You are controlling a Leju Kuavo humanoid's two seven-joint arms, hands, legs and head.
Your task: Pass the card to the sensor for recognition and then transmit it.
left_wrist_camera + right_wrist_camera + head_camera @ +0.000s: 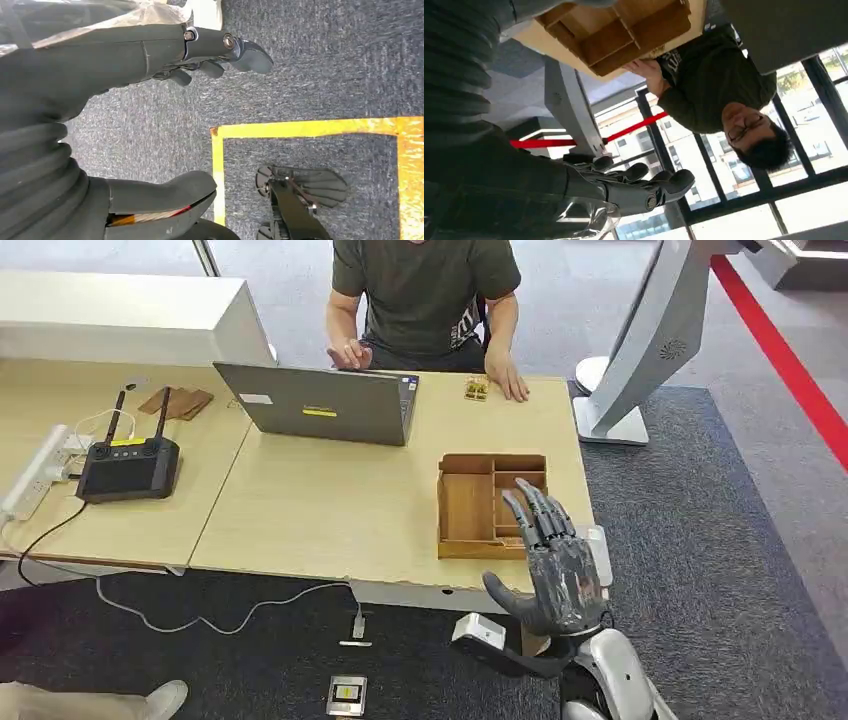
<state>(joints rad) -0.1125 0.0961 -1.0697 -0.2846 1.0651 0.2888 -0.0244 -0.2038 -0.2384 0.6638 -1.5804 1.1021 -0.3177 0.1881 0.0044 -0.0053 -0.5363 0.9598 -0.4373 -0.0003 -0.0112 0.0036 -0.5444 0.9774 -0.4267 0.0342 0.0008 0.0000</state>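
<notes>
R hand [555, 565] – glossy dark fingers spread, empty – above compartmented wooden tray [466, 508]; L hand [210, 55] open, empty.

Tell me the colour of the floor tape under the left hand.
Yellow floor tape on grey carpet, clearest in the left wrist view.

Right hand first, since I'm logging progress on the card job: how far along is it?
Nothing looks done yet. The right hand is raised over the near edge of the wooden tray, fingers spread and holding nothing. I cannot make out a card in the tray's compartments, and no sensor is identifiable. The left hand hangs over the carpet, empty. Picking up, scanning and passing the card all remain.
</notes>
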